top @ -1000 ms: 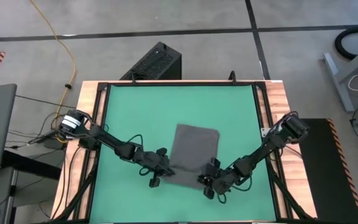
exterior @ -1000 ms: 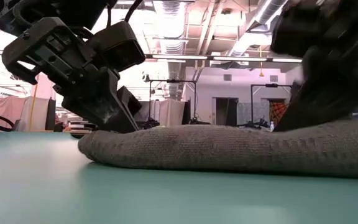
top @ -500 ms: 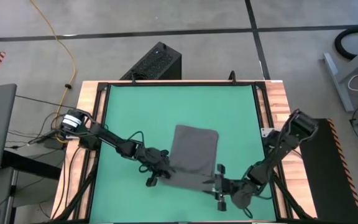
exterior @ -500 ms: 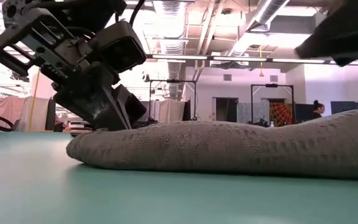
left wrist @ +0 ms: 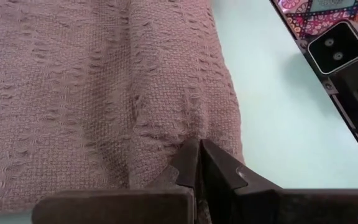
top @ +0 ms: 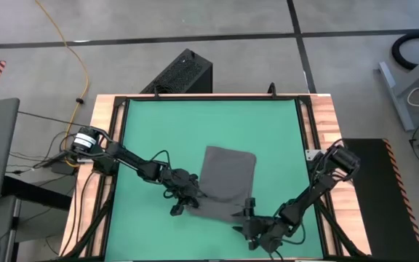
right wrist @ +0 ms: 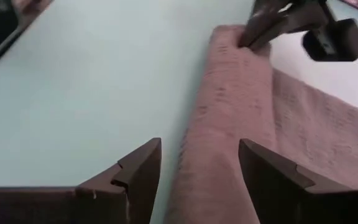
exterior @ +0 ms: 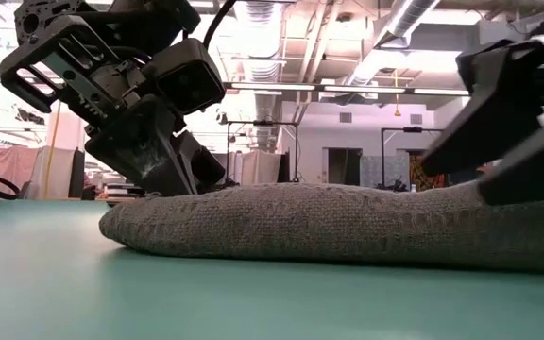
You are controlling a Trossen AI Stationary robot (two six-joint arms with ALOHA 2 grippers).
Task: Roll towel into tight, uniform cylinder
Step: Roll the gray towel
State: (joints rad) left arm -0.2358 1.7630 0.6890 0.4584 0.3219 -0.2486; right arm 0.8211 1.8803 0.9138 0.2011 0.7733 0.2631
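Towel [top: 228, 178]: one grey cloth, on the green mat [top: 158, 127] near the front middle, its front edge folded over into a thick roll.
My left gripper [top: 188, 202]: fingers pinched together on the roll's left end.
My right gripper [right wrist: 199, 163]: fingers spread wide astride the roll's right end, gripping nothing.
Grippers: two, both mine.
Mats: one.

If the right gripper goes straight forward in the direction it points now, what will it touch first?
Most likely the towel: its rolled near edge lies between the open fingers of the right gripper and runs ahead toward the left gripper, pinched shut on the far end. Depth is unclear.
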